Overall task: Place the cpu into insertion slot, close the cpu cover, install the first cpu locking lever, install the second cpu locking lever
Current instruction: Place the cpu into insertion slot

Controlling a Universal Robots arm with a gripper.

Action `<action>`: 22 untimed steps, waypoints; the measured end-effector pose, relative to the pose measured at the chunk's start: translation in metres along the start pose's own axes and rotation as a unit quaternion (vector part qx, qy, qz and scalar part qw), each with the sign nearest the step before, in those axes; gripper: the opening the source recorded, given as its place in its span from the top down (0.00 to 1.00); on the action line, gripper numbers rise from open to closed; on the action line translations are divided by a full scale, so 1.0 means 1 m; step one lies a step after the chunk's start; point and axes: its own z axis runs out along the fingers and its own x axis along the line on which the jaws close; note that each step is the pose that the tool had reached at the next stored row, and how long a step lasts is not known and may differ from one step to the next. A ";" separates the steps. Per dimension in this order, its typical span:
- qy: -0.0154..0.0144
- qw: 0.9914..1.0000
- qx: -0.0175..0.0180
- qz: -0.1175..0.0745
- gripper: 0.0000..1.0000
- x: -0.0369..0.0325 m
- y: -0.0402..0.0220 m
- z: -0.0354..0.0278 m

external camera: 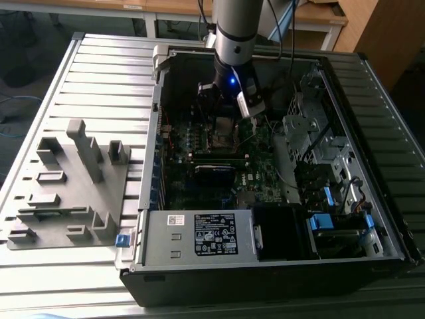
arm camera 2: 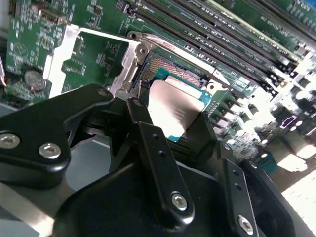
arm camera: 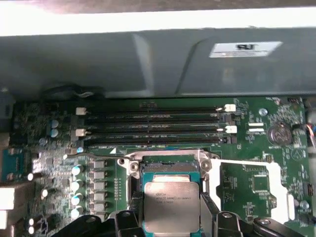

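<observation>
**Claw** (arm camera 2: 173,117) (arm camera: 170,219) (external camera: 224,123): on arm (external camera: 232,26), down inside open PC case (external camera: 265,282). Black fingers (arm camera 2: 148,143) press on opp. edges of the cpu, pinching it.
**Cpu** (arm camera 2: 173,104) (arm camera: 170,201): grey-silver top up, slightly tilted, over the insertion slot (arm camera: 170,167) (arm camera 2: 165,66). Contact w/ slot: cannot tell.
**Cpu cover** (arm camera: 277,195) (arm camera 2: 58,61): open, laid back flat on green circuit board (arm camera: 254,145) beside slot; board visible through its window.
**Memory slots** (arm camera: 148,126): long, black, just beyond slot.
**Table** (external camera: 106,73): ribbed metal, carries case. Grey fixture plate (external camera: 60,219) lies on it, at the exterior view's left of the case.
</observation>
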 end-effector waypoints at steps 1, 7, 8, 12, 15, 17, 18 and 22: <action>-0.001 1.000 0.000 0.009 0.46 0.0000 0.0000 0.0002; -0.006 0.998 0.001 0.063 0.46 0.0000 -0.0001 0.0015; -0.007 0.997 0.001 0.072 0.46 0.0000 -0.0002 0.0017; -0.010 0.994 0.001 0.109 0.46 0.0000 -0.0002 0.0021; -0.012 0.991 0.001 0.136 0.46 0.0000 -0.0003 0.0022; -0.014 0.988 0.002 0.154 0.46 0.0000 -0.0002 0.0022; -0.015 0.987 0.002 0.163 0.46 0.0000 -0.0002 0.0022; -0.018 0.980 0.002 0.199 0.46 0.0000 -0.0002 0.0022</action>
